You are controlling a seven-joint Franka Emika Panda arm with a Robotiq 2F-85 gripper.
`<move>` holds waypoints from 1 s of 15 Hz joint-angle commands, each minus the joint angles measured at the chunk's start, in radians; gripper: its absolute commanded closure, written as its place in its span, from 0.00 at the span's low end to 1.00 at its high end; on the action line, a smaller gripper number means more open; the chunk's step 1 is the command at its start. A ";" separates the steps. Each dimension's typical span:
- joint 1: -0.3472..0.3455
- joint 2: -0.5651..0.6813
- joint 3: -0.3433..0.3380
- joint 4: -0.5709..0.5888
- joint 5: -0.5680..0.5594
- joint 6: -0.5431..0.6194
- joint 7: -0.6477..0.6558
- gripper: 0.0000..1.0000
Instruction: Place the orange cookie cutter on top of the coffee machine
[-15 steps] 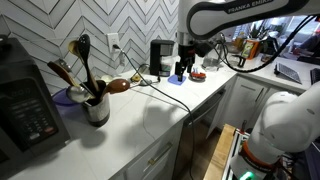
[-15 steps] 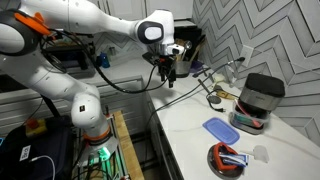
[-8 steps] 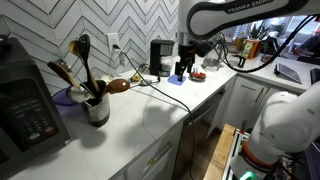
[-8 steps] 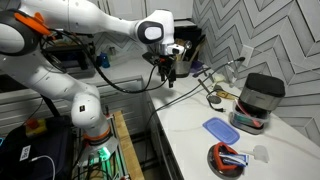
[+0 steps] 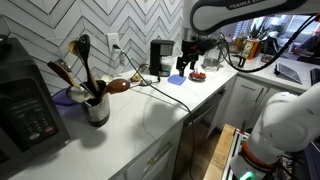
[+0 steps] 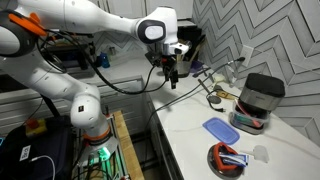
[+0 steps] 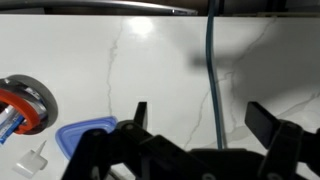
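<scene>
The orange cookie cutter (image 5: 197,75) lies in a small round grey dish on the white counter; it also shows in an exterior view (image 6: 228,157) and at the left edge of the wrist view (image 7: 15,107). The coffee machine (image 5: 160,57) stands upright against the tiled wall, and shows in the second exterior view too (image 6: 262,96). My gripper (image 5: 187,66) (image 6: 172,76) hangs above the counter to one side of the two, open and empty. In the wrist view its fingers (image 7: 200,112) spread over bare counter and a cable.
A flat light-blue piece (image 7: 85,135) (image 6: 221,130) lies by the dish. A cable (image 7: 212,70) runs across the counter. A utensil holder (image 5: 95,103) and a large black appliance (image 5: 25,100) stand further along. The counter edge drops to cabinets.
My gripper has shifted slightly up and sideways above the counter. Nothing else has moved.
</scene>
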 commanded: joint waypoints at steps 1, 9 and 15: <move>-0.065 -0.026 -0.054 -0.003 -0.004 0.003 0.052 0.00; -0.111 -0.010 -0.082 0.010 0.001 -0.003 0.062 0.00; -0.228 0.079 -0.124 0.056 -0.023 0.048 0.267 0.00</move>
